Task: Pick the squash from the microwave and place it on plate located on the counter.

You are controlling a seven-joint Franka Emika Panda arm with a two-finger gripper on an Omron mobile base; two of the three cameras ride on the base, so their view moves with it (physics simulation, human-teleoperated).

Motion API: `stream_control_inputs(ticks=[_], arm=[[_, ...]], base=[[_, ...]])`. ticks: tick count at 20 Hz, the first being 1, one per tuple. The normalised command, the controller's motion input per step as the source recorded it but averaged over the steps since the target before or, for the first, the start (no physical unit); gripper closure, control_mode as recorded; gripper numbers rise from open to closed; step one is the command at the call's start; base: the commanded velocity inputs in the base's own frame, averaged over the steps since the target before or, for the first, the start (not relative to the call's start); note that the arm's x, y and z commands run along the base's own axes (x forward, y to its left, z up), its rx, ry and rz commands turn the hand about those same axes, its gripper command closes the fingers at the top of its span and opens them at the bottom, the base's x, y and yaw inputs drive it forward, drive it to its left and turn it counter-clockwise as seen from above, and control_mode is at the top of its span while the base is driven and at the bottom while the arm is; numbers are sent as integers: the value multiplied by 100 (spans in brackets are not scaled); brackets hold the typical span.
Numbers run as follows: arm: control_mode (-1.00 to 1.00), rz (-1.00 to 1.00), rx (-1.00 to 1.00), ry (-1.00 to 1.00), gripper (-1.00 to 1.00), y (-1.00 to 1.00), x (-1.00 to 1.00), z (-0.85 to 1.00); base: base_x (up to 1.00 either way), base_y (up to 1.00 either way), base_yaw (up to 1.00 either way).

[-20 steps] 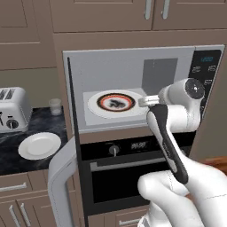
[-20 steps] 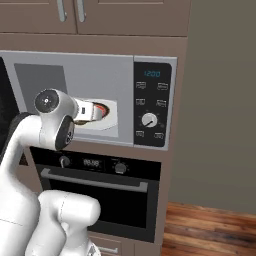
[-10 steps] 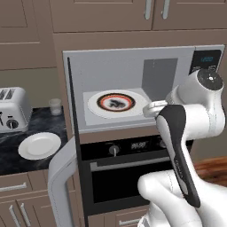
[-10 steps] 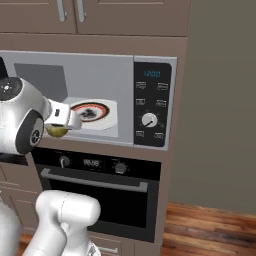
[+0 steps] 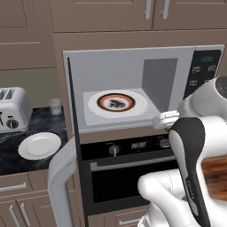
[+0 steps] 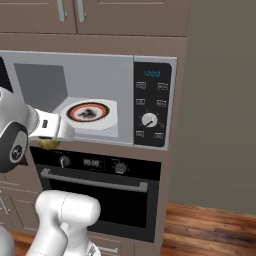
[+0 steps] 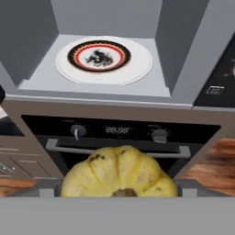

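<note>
The end effector [image 7: 120, 193] is gripping the squash [image 7: 119, 173], a ribbed, matte yellow lump, just outside the microwave [image 5: 133, 66], in front of the oven. Its rounded sides could be slipping during the swing toward the smooth white plate [image 5: 40, 145] near the counter's [image 5: 11, 155] front edge, or clipping the open door [image 5: 73, 133].

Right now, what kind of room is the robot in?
A kitchen, it looks like. There is an open microwave built in above a black oven, and a toaster on the dark counter beside a white plate. The claw holds a yellow squash.
</note>
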Motion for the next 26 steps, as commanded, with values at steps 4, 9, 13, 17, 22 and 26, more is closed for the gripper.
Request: stream_control_inputs(ticks=[4,9,13,17,22,26], arm=[[-100,0,0,0,100,-31,-34,0],[-100,0,0,0,100,-32,-46,0],[100,0,0,0,100,-13,-27,0],[100,0,0,0,100,0,0,0],[100,0,0,0,100,0,0,0],[100,0,0,0,100,0,0,0]], base=[[0,0,0],[0,0,0],[-31,-15,0],[-91,-26,0],[-100,-43,35],[-58,-10,97]])
